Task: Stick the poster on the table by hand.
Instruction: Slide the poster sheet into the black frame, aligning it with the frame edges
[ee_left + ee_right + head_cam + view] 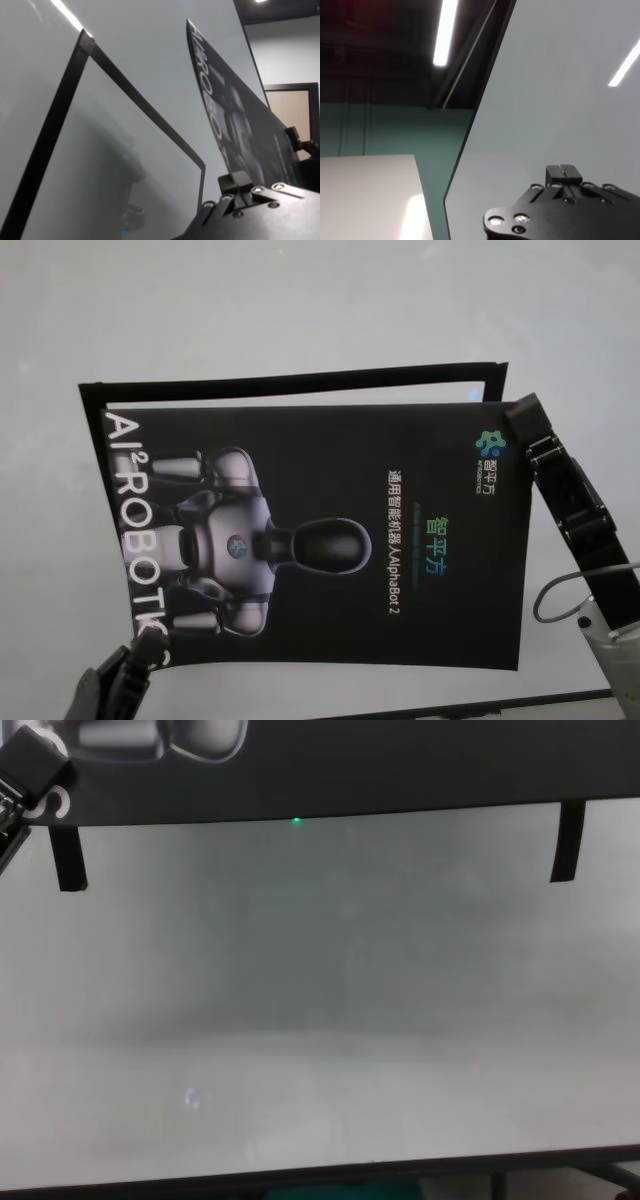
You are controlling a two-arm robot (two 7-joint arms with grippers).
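Head view: the poster (320, 530) is held in the air above the white worktop (300, 310), printed face up. The left end effector (135, 660) grips its near corner on the robot's left; the right end effector (545, 445) reaches to the far corner on the robot's right. Holding opposite corners appears meant to keep the sheet taut and level for lowering. A thin black frame outline (300, 380) shows on the worktop just beyond the poster's far edge (probably the target position).

Left wrist view: the poster (235, 115) rises edge-on from the left end effector (240, 197), which is clamped on it; the frame outline (140, 102) lies beyond, well apart from the sheet.

Right wrist view: the right end effector (565, 182) shows against the white worktop; whether its fingers are apart or together I cannot tell.

Chest view: the poster (330, 770) hangs above the worktop (320, 1020), with two strips (68, 855) of the frame outline showing past its edge, not yet touching. Nothing stands in the way beneath.
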